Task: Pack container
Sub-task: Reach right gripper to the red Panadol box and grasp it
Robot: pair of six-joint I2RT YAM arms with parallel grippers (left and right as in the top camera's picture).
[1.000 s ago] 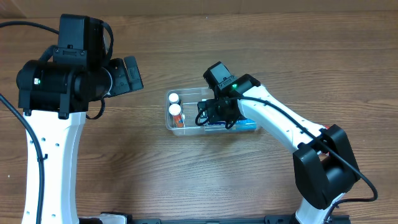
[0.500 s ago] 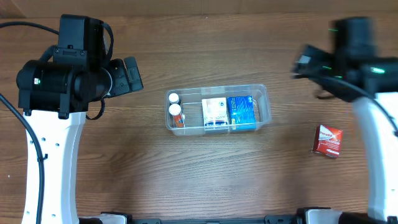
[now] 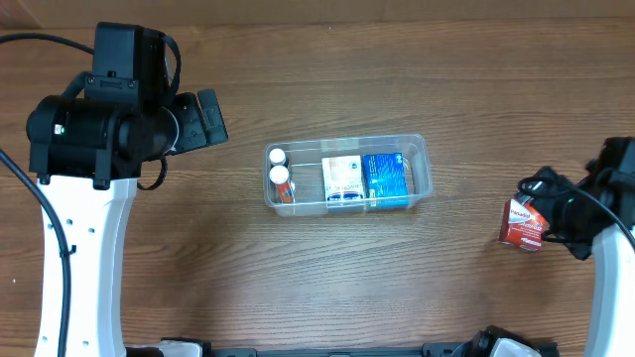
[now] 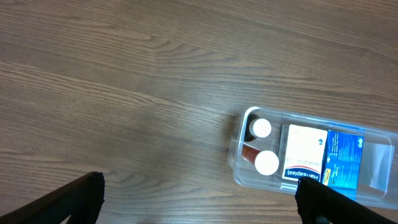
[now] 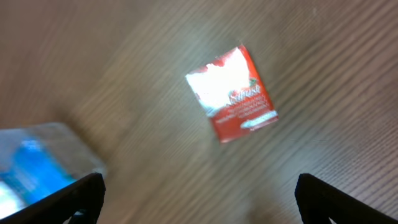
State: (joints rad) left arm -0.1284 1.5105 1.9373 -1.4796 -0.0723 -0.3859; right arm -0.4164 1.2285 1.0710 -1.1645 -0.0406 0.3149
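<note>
The right gripper [image 5: 199, 190] has its 2 fingers spread wide with nothing between them. It hangs above a red carton [image 5: 231, 93] with white lettering, which lies flat and askew on the wooden table [image 3: 347, 288]. From overhead, the carton sits at the table's right side, well apart from the container [image 3: 425, 151].

The left gripper [image 4: 199, 193] is also spread and empty. It is held high over bare wood to the left of the container, not touching anything.

The clear container sits near the middle of the table, long side running left to right. At its left end are 2 white-capped bottles [image 3: 279, 167], just beside each other. Next to them lies a white box [image 3: 342, 178], and a blue box [image 3: 385, 178] lies against that. The right end of the tub holds nothing visible.
</note>
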